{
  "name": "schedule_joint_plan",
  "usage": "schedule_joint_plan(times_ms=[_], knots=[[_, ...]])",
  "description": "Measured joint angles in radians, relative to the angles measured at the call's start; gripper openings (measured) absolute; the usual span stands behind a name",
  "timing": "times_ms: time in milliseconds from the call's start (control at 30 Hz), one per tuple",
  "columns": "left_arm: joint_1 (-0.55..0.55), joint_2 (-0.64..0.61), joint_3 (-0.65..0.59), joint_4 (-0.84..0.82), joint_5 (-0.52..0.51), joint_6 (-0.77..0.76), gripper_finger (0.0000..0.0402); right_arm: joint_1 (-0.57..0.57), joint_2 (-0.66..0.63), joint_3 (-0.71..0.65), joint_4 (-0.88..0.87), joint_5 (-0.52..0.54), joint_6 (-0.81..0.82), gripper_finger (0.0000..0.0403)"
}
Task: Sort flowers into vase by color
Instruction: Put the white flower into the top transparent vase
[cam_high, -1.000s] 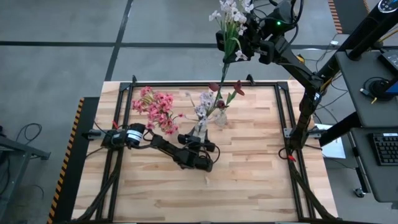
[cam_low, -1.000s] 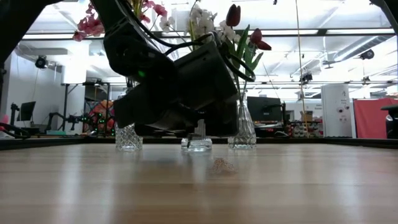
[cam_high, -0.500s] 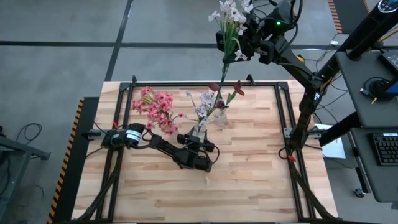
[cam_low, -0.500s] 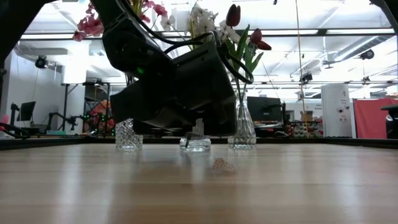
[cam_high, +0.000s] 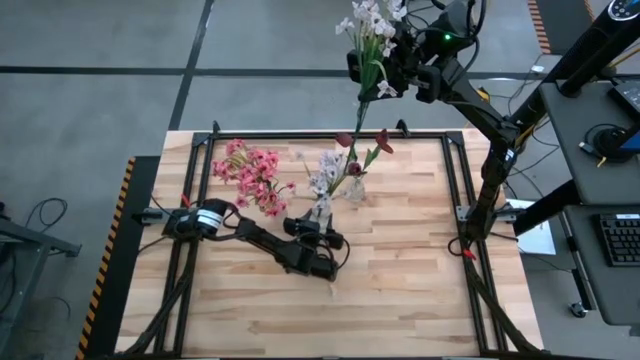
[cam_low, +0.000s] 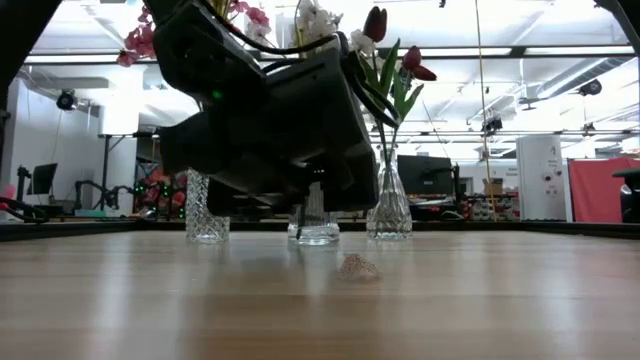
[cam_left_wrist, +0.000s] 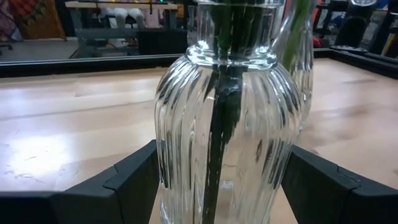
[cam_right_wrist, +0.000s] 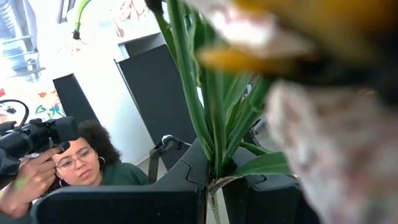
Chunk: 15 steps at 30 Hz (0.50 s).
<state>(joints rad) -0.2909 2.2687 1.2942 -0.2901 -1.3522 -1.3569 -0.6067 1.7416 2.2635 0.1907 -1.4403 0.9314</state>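
Holding and shifting the middle vase (cam_left_wrist: 227, 118): left gripper (cam_high: 318, 234) has crept along with it over the last second, and the ribbed glass now sits between its fingers (cam_left_wrist: 127, 180), which stand wide and press on the wall either side, so the vase is gripped. That vase has slid slightly left on the table (cam_high: 400, 290) and holds the white-lilac flowers (cam_high: 325, 170). Pink flowers (cam_high: 250, 172) stand in the far-left vase (cam_low: 206, 208), dark red tulips (cam_low: 376, 22) in the right-hand vase (cam_low: 390, 205).

Right gripper (cam_high: 385, 62) unchanged: parked high beyond the far edge of the table, fingers clamped on a white flower stem (cam_right_wrist: 214, 118), blooms up.

My read: left arm is lining the white vase up, or steadying it, so the right arm can drop the last white stem in. Sorting looks nearly done.

Risk: narrow neck, tall light vase; a nudge could tip it.

Small bit of debris (cam_low: 357, 267) lies on the near table.
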Motion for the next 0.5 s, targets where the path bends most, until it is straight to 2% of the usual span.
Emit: schedule_joint_plan(times_ms=[500], knots=[[-0.031, -0.016, 0.0, -0.061, 0.043, -0.041, 0.0272, 0.0, 0.0, 0.0, -0.003, 0.0, 0.002, 0.0018]])
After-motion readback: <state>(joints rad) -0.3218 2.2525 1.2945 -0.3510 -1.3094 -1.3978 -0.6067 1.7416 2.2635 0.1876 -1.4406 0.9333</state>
